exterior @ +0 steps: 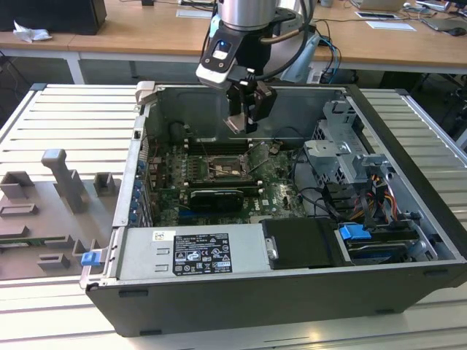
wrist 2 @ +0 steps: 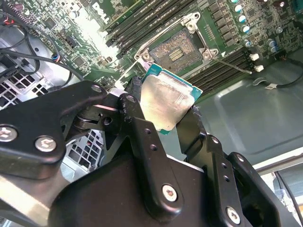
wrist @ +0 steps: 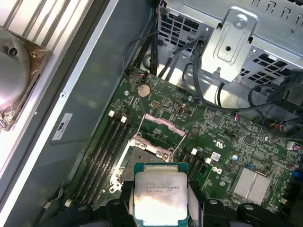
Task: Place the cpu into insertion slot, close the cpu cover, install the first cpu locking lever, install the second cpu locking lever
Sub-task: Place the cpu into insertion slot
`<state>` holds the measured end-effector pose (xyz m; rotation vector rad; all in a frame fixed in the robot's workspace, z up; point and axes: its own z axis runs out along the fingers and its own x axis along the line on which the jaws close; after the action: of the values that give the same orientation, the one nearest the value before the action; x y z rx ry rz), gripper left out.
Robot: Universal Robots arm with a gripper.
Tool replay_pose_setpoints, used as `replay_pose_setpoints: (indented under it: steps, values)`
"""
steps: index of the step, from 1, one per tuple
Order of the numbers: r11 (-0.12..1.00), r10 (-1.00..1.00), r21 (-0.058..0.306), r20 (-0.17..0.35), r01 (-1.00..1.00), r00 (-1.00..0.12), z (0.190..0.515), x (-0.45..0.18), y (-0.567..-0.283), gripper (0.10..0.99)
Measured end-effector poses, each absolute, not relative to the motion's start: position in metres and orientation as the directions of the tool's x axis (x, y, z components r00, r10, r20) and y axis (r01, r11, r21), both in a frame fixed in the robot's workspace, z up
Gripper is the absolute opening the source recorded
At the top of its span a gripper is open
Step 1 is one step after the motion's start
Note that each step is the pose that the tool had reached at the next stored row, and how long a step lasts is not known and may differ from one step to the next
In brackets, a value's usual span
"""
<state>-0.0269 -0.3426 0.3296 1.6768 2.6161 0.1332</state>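
Observation:
My gripper (exterior: 244, 120) hangs inside the open computer case, shut on the cpu (exterior: 235, 125). Both wrist views show the cpu, a square chip with a pale metal face (wrist 2: 165, 101) on a green board (wrist: 158, 196), gripped at two opposite edges by the black fingers (wrist 2: 137, 118). The insertion slot (exterior: 222, 169) lies below and apart from the chip, its dark contact field bare (wrist 2: 177, 49). The cpu cover (wrist: 158, 136) stands swung up at the slot's right edge. A thin locking lever (wrist 2: 234, 66) sticks out beside the slot.
Memory slots (wrist 2: 156, 21) flank the socket. A black expansion card (exterior: 215, 198) lies in front of it, with the grey drive cage (exterior: 339, 146) and cables on the exterior view's right. The power supply (exterior: 193, 251) spans the case front. A grey fixture (exterior: 62, 182) stands outside the case.

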Motion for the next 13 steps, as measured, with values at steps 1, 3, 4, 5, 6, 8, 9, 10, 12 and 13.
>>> replay_pose_setpoints:
  steps: [1,3,4,5,6,8,9,10,12,13]
  values:
    - [0.412,0.91,0.089,0.02,0.907,-0.415,0.3295,-0.0269,-0.3426,0.541]
    - [0.407,0.912,0.089,0.02,0.909,-0.41,0.3292,-0.0269,-0.3426,0.541]
    - [0.404,0.913,0.089,0.02,0.91,-0.408,0.3291,-0.0269,-0.3426,0.541]
    - [0.4,0.915,0.089,0.02,0.912,-0.403,0.3289,-0.0269,-0.3426,0.541]
    - [0.397,0.916,0.089,0.02,0.913,-0.4,0.3288,-0.0269,-0.3426,0.541]
    - [0.389,0.92,0.089,0.02,0.917,-0.392,0.3281,-0.0269,-0.3426,0.541]
    - [0.384,0.922,0.089,0.02,0.919,-0.387,0.3273,-0.0269,-0.3426,0.541]
    - [0.374,0.926,0.089,0.02,0.923,-0.377,0.326,-0.0269,-0.3426,0.541]
    - [0.362,0.931,0.089,0.02,0.928,-0.365,0.3242,-0.0269,-0.3426,0.541]
    - [0.353,0.934,0.088,0.02,0.931,-0.356,0.323,-0.0269,-0.3426,0.541]
